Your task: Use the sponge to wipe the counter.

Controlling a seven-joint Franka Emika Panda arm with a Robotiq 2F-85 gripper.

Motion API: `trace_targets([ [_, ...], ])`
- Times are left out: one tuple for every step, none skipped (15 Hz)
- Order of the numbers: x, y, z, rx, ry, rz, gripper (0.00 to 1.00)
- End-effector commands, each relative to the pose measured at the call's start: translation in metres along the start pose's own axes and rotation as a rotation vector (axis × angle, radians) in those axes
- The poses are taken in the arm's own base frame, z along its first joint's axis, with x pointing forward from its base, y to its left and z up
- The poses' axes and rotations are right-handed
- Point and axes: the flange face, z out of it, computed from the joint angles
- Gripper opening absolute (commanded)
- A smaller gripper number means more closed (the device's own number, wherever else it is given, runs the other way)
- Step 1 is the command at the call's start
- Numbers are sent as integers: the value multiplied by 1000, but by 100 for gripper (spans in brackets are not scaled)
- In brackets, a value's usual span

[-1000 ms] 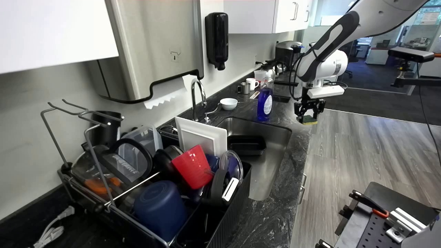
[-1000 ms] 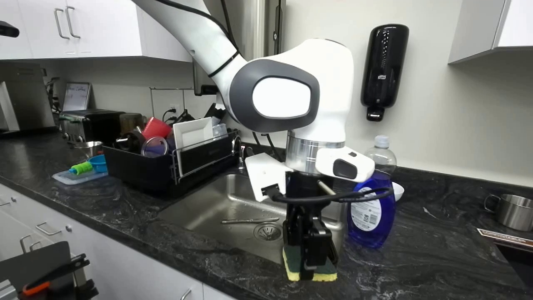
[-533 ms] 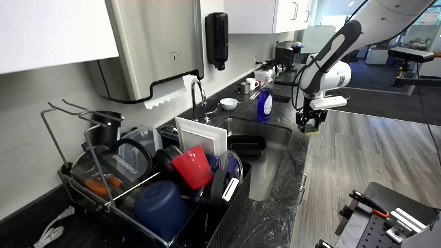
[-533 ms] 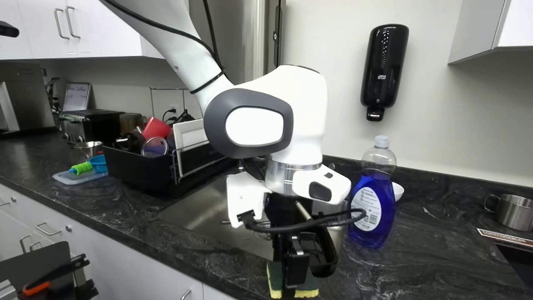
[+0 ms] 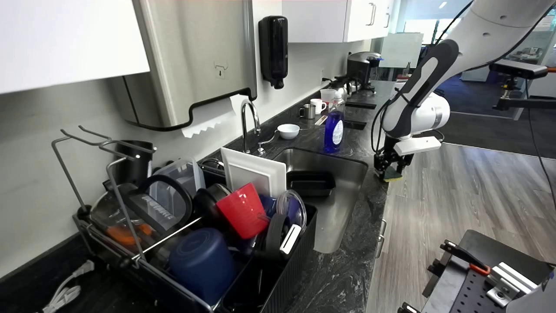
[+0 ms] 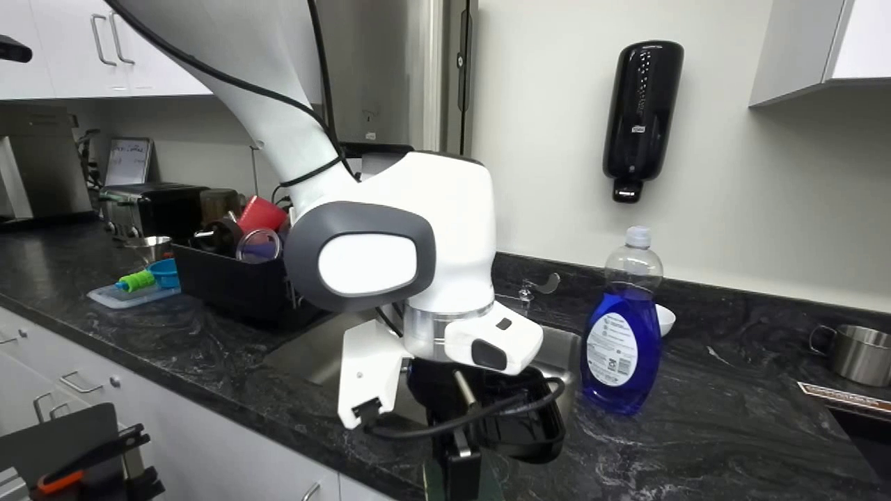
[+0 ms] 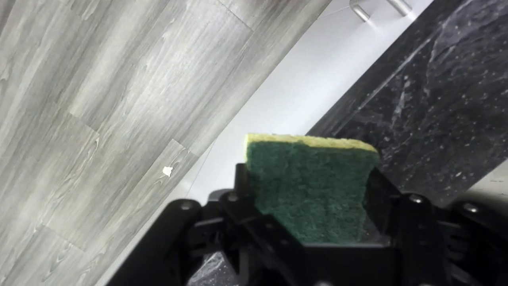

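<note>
The sponge (image 7: 309,194), green on its broad face with a yellow layer behind, is squeezed between the two fingers of my gripper (image 7: 307,176). In an exterior view the gripper (image 5: 391,171) and the sponge (image 5: 393,175) are at the front edge of the black marbled counter (image 5: 347,265), beside the sink. The wrist view has the sponge over the border between the counter (image 7: 448,95) and the white cabinet front. Whether it touches the stone I cannot tell. Its lower end is cut off by the frame bottom in an exterior view, where green sponge (image 6: 493,480) shows beside a black finger.
Behind the gripper lies the steel sink (image 5: 343,208) with a black tub (image 5: 310,182) in it. A blue soap bottle (image 6: 621,341) stands near the sink's corner. A loaded dish rack (image 5: 286,269) is at the sink's other end. A dark cart (image 5: 473,269) stands on the floor.
The arm has carried the sponge lower and along the counter's front edge toward the dish rack side. The grip on the sponge looks the same.
</note>
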Motion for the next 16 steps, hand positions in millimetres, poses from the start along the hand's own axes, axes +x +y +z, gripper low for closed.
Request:
trace_targets([
  [-14,-6,1,14,33,-51,44],
  [-16,-9,1,19,37,-64,44],
  [-17,-12,1,22,42,-77,44],
  [-18,-15,0,25,45,-88,44],
  [-18,-19,0,28,47,-101,44],
  [-19,-22,0,32,49,-114,44],
  [-20,-27,-1,36,49,-127,44],
  [-21,-32,-2,43,43,-141,44],
  [-22,-38,-2,49,39,-157,44],
  [-24,-43,-2,56,33,-172,44],
  [-25,-50,-3,64,27,-189,44],
  [-27,-56,-3,73,25,-202,44],
  [-27,-62,-4,80,24,-214,44],
  [-26,-65,-4,83,23,-219,44],
  [-23,-64,-3,81,22,-217,44],
  [-20,-61,-2,78,23,-212,44],
])
